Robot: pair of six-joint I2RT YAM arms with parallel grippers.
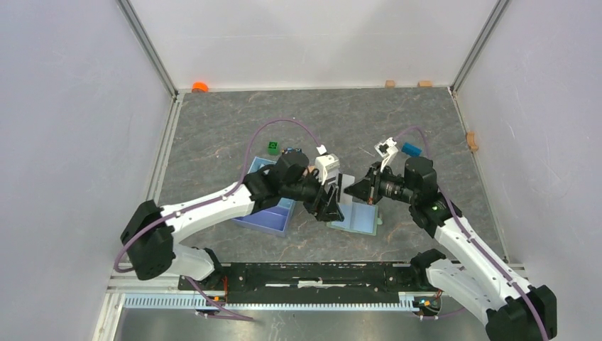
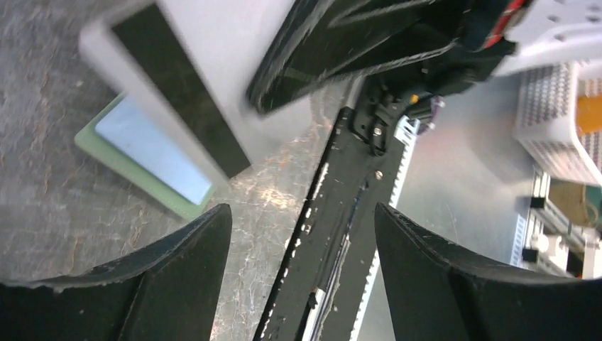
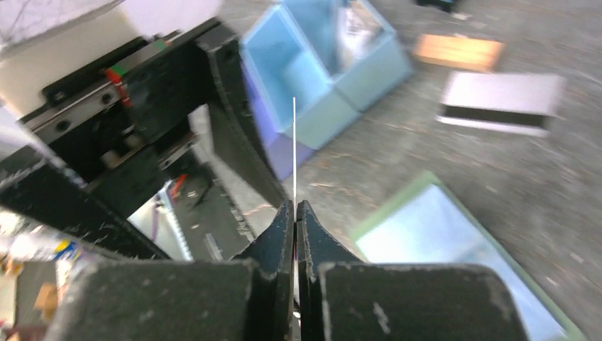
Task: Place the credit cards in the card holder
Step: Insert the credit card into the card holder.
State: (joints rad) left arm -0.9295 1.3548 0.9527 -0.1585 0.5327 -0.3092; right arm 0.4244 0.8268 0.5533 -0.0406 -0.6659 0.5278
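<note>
Pinching thin, stiff, dark-striped card, right pincer clenched, left pincer spread wide, flat sage card holder below

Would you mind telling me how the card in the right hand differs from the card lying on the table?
The held card is tilted, face up, pinched in the shut right hand, off the table; the loose card lies flat, untouched, beyond the card holder. Both are whitish with a dark stripe.

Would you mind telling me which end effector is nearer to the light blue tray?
Left. The left end effector, open, is beside the light blue tray; the right end effector, shut on a credit card, is farther right, near the card holder.
</note>
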